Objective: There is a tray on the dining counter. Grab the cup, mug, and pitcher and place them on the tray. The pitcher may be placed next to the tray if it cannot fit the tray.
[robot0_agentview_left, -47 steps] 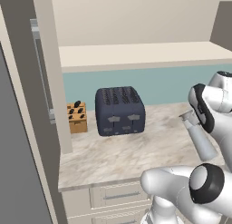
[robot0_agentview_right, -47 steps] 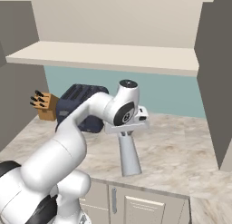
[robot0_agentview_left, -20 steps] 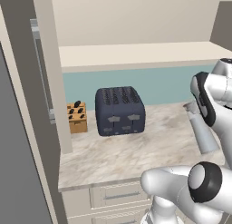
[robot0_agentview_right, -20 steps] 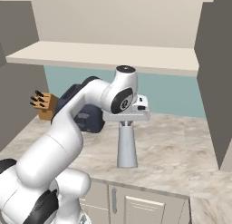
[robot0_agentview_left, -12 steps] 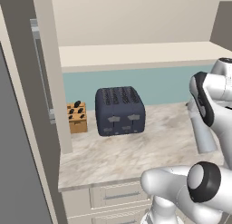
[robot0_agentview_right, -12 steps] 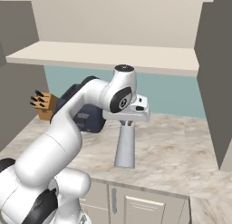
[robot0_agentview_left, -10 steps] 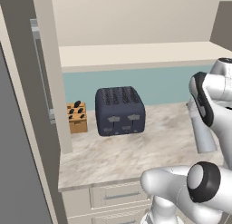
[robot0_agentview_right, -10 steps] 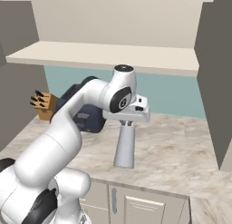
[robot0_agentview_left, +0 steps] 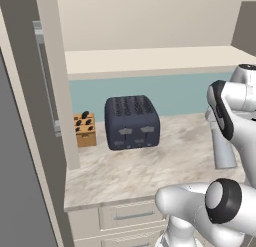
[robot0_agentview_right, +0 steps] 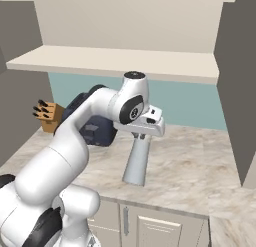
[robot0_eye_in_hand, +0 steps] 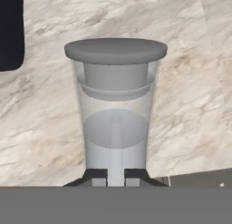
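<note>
Right base view has the tool point(robot0_agentview_right: 140, 136) pinching the pitcher point(robot0_agentview_right: 137, 162) by its top, and it's gone from tilted to nearly upright over the marble desk point(robot0_agentview_right: 190, 166) right of the toaster point(robot0_agentview_right: 93, 129), so looks ready to haul to the tray.

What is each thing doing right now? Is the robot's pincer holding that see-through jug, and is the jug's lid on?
pitcher: upright, lid on, held near its top over the marble counter.
pincer: shut on the pitcher.
toaster: standing on the counter, nothing seen in its slots.
knife block: upright by the wall, dark handles sticking out.
marble counter: carries the toaster and knife block.
drawer: closed.
</note>
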